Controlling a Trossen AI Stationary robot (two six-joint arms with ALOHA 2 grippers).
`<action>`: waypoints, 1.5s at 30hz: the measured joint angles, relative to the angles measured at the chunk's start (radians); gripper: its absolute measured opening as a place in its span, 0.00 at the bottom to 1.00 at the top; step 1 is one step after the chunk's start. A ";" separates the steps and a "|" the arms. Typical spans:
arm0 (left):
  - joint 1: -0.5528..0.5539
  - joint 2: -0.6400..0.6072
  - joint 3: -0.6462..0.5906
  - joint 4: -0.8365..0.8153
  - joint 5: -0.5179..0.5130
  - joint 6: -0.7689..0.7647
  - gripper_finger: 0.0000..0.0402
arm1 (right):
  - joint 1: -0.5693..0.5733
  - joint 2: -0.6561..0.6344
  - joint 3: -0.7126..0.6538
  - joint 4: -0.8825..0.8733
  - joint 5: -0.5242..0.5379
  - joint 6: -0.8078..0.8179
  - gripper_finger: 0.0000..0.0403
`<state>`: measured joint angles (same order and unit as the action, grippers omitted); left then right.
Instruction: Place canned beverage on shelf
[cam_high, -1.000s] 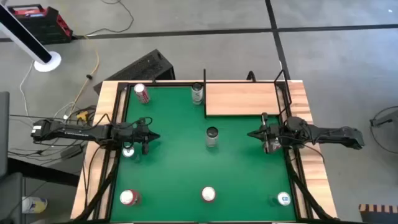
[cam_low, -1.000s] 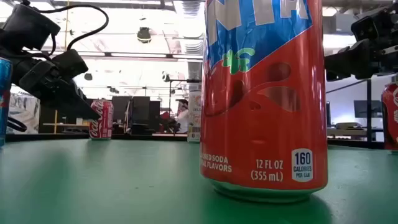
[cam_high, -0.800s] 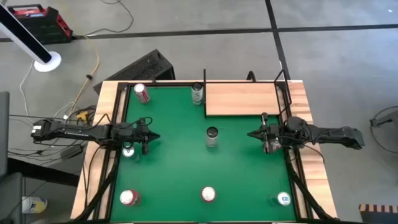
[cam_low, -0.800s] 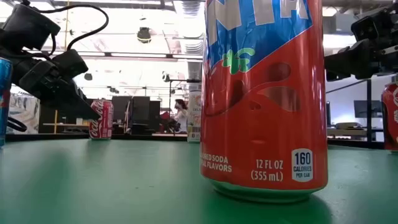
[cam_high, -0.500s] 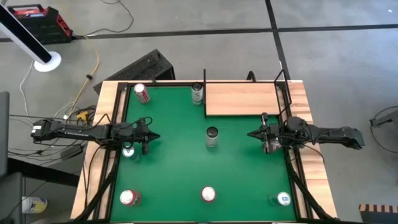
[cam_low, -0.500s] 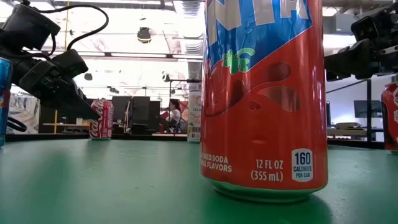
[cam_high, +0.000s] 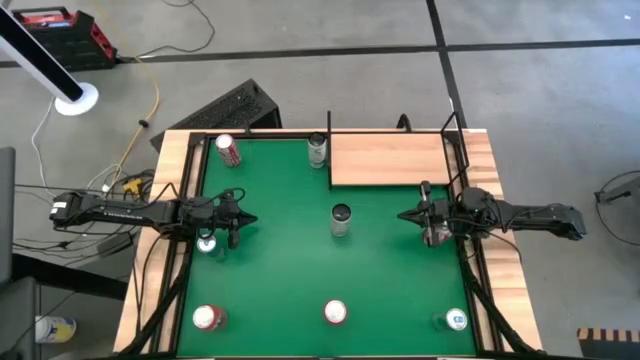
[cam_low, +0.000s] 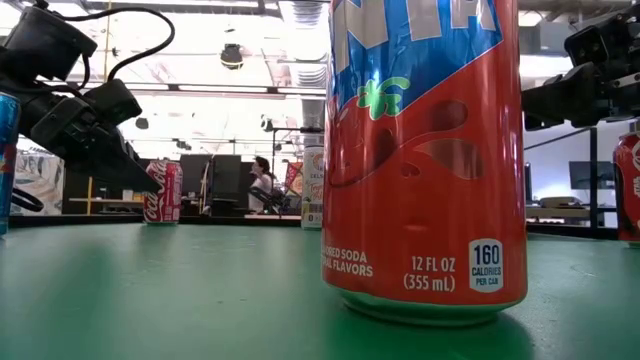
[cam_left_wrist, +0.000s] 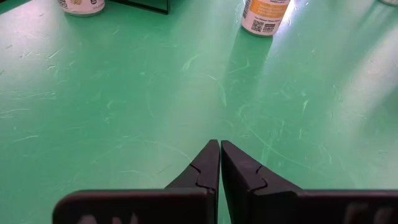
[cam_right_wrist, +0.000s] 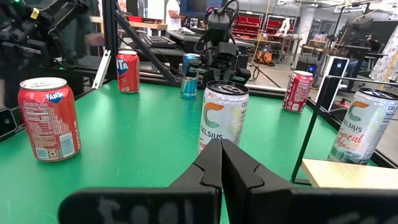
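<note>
The shelf (cam_high: 390, 158), a pale wooden panel with thin black rods, stands at the table's far right; its corner shows in the right wrist view (cam_right_wrist: 348, 173). A silver Celsius can (cam_high: 341, 220) stands upright on its base at the middle of the green felt, straight ahead of my right gripper (cam_right_wrist: 222, 118). My right gripper (cam_high: 402, 215) is shut and empty at the right side (cam_right_wrist: 220, 143). My left gripper (cam_high: 250, 219) is shut and empty at the left side (cam_left_wrist: 219, 144), beside a small blue can (cam_high: 207, 242).
Upright cans stand around the felt: a red one (cam_high: 227, 150) and a white Celsius (cam_high: 318, 150) at the far edge, and a red one (cam_high: 206, 318), a Fanta (cam_high: 334, 313) and a blue one (cam_high: 455, 320) at the near edge. The Fanta fills the low view (cam_low: 425, 150).
Both arms and all cans have kept still. A person in the room beyond the table has walked toward the left.
</note>
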<state>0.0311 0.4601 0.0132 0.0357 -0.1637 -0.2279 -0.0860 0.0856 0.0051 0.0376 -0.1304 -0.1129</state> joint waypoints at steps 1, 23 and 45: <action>0.000 0.000 0.000 0.000 0.000 0.000 0.00 | 0.000 0.000 0.000 0.000 0.000 0.000 0.06; 0.000 0.000 0.000 0.000 0.000 0.000 0.00 | 0.000 0.000 0.000 0.000 0.000 0.000 0.06; 0.000 0.000 0.000 0.035 -0.011 -0.110 0.00 | 0.000 0.000 0.000 0.000 0.000 0.000 0.06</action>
<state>0.0311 0.4603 0.0132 0.0704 -0.1745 -0.3382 -0.0860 0.0859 0.0048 0.0379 -0.1306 -0.1127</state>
